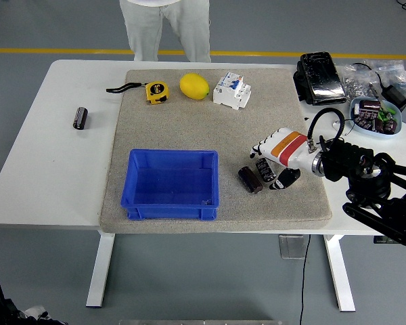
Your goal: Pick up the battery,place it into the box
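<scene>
White table (47, 169), grey mat (210, 122): the right hand (276, 162) cups narrowly around one battery (264, 168), grip uncertain; another battery (250, 180) lies just beside, blue box (170, 185) farther left.

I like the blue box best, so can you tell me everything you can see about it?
The blue box is an open rectangular bin that looks like hard plastic, with a thick rim and no lid. It sits upright and looks empty, with only a tiny speck near one corner. It rests near the front edge of the grey mat on the white table. Nothing else touches it. A dark battery lies just to its right, apart from it.
</scene>
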{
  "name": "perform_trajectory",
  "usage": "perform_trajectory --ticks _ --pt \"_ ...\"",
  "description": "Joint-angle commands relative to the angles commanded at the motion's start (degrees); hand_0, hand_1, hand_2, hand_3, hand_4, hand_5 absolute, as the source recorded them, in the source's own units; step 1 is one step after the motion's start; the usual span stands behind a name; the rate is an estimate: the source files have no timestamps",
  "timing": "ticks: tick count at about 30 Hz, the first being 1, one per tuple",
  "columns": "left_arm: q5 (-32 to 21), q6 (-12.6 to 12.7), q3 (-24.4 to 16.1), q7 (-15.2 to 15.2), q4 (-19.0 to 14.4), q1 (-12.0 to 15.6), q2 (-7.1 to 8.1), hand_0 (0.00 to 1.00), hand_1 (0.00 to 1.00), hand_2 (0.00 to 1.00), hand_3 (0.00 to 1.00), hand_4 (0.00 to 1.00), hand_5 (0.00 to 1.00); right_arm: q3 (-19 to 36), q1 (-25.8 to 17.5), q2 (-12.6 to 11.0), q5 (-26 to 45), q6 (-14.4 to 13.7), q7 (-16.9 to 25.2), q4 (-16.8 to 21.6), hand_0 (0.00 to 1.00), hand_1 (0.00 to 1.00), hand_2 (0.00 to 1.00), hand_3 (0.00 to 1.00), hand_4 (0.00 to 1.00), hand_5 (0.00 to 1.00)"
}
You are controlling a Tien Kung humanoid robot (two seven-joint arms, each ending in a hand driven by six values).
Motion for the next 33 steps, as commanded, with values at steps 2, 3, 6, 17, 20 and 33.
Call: perform_trajectory --ticks 2,3,6,17,20,33 --pt "-0.08 0.03 0.08 -0.01 -0.01 -0.07 0.00 0.765 0.768 0.799 0.649 0.680 0.541 0.00 0.03 0.05 -0.36 -0.13 -0.01 -0.26 0.588 0.608 0.667 0.695 0.983 0.316" --pt "-0.09 0.03 0.08 -0.01 -0.01 -0.10 0.00 0.765 0.768 0.799 0.649 0.680 0.541 -0.01 0.04 0.09 -0.40 -0.16 -0.02 -0.44 0.588 0.608 0.667 0.695 0.983 0.316" --pt "-0.21 0.09 0.23 -0.04 -0.03 -0.17 -0.02 0.763 0.768 0.798 0.649 0.680 0.540 0.01 0.02 0.19 -0.23 -0.12 -0.04 -1.18 0.563 0.587 0.616 0.640 0.944 0.302" --pt "-0.20 0.09 0.28 -0.04 -0.08 -0.24 -0.10 0.763 0.767 0.797 0.648 0.681 0.541 -0.46 -0.55 0.68 1.23 -0.83 -0.10 -2.80 0.557 0.585 0.614 0.649 0.938 0.295" --pt "-0.24 0.06 0.37 -0.07 -0.11 -0.29 -0.09 0.763 0.767 0.797 0.648 0.681 0.541 -0.61 -0.65 0.68 1.28 -0.84 -0.05 -2.74 0.557 0.585 0.614 0.649 0.938 0.295" --pt "-0.30 0.01 0.37 -0.09 -0.11 -0.16 -0.06 0.763 0.765 0.796 0.648 0.681 0.542 -0.60 -0.73 0.72 0.96 -1.36 0.04 -2.75 0.410 0.468 0.515 0.520 0.825 0.234"
